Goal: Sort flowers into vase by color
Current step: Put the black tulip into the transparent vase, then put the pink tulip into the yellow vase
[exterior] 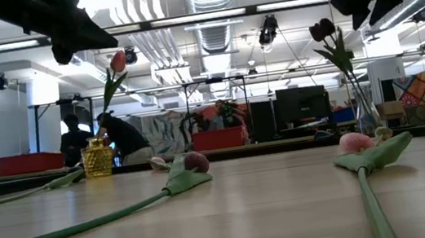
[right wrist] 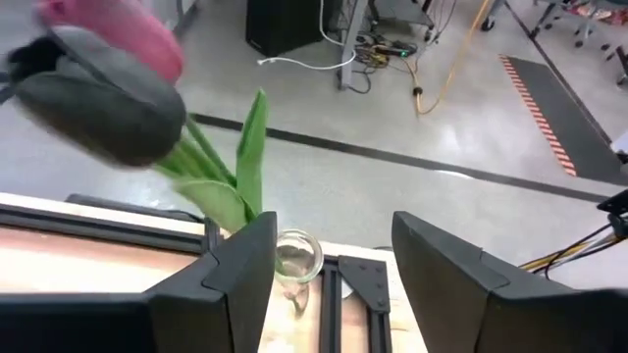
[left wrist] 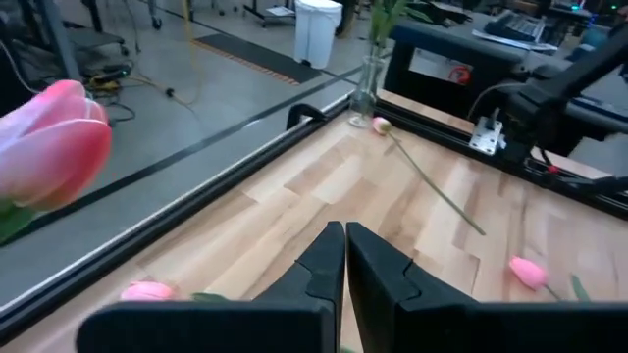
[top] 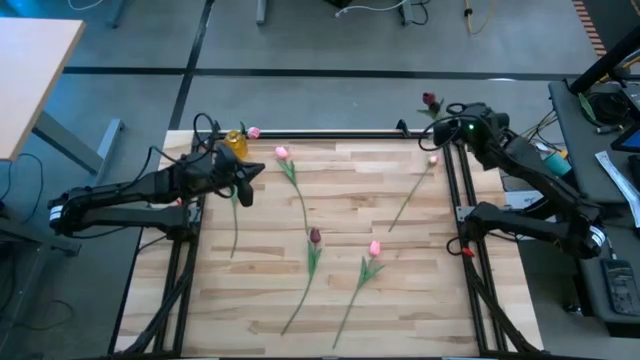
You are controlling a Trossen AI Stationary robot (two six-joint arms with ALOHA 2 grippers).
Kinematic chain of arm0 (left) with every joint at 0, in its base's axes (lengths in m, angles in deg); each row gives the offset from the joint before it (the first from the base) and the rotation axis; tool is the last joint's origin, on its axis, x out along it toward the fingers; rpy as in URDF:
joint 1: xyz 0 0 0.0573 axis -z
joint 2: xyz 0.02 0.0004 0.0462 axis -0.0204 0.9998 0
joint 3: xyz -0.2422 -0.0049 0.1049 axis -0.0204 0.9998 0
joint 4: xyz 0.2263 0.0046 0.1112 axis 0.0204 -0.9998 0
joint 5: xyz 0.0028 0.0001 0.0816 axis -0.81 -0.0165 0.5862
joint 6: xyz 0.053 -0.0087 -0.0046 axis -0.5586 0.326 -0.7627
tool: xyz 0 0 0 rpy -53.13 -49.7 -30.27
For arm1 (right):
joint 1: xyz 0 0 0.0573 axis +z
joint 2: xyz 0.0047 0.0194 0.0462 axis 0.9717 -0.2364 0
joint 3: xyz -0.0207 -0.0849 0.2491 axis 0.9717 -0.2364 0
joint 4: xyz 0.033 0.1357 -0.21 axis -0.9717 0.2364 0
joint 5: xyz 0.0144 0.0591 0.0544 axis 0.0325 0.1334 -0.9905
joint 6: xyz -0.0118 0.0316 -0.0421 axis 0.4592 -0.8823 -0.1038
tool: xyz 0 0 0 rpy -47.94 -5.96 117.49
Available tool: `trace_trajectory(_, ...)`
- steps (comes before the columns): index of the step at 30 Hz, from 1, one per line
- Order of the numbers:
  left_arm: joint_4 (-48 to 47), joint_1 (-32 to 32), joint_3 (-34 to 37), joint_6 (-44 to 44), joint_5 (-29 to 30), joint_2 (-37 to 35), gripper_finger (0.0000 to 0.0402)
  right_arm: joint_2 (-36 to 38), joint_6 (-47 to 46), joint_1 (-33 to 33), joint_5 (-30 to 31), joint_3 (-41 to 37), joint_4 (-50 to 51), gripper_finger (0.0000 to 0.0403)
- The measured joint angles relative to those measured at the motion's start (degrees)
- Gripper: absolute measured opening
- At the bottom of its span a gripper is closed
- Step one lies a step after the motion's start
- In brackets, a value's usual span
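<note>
While right pincer (right wrist: 324, 284) gapes, clear vase (right wrist: 296, 257) partly hidden, possibly glass

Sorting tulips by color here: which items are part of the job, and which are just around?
Part of the job:
- yellow vase holding a pink tulip
- clear vase holding a maroon tulip
- loose tulips on the table: pink, maroon

Just around:
- white bin
- orange cable
- person in background
</note>
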Motion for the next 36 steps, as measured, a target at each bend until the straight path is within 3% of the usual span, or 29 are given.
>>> trace_trajectory(6, -2.0, 0.0, 0.1, 2.3, -1.5, 0.0, 0.0000, -0.1, -0.8, 0.0, -4.4, 6.6, 7.9, 0.0196)
trace_trajectory(10, -2.9, 0.1, 0.1, 4.3, -2.9, 0.0, 0.0000, -0.1, -4.5, 0.0, -13.0, 11.3, 14.4, 0.0187)
trace_trajectory(13, -2.1, 0.1, 1.1, 6.0, -3.1, 0.0, 0.0000, 0.0, -8.0, 1.2, -18.1, 13.4, 18.6, 0.0165)
trace_trajectory(16, 0.2, 0.1, 3.7, 6.4, -6.6, -0.2, 0.0000, 0.1, -11.9, 5.4, -19.4, 13.6, 22.0, 0.0126)
trace_trajectory(24, 9.8, 0.2, 10.3, 9.1, -13.3, -0.9, 0.0000, -2.1, -23.9, 25.8, -17.9, 11.2, 22.5, 0.0016)
trace_trajectory(31, 9.4, 0.2, 10.6, 7.6, -16.1, -1.3, 0.0000, -12.0, -43.0, 50.2, -9.7, 9.6, 19.5, 0.0009)
trace_trajectory(36, 8.9, 0.2, 10.6, 7.6, -17.0, -1.5, 0.0000, -21.2, -62.6, 63.6, -8.4, 9.5, 18.7, 0.0011)
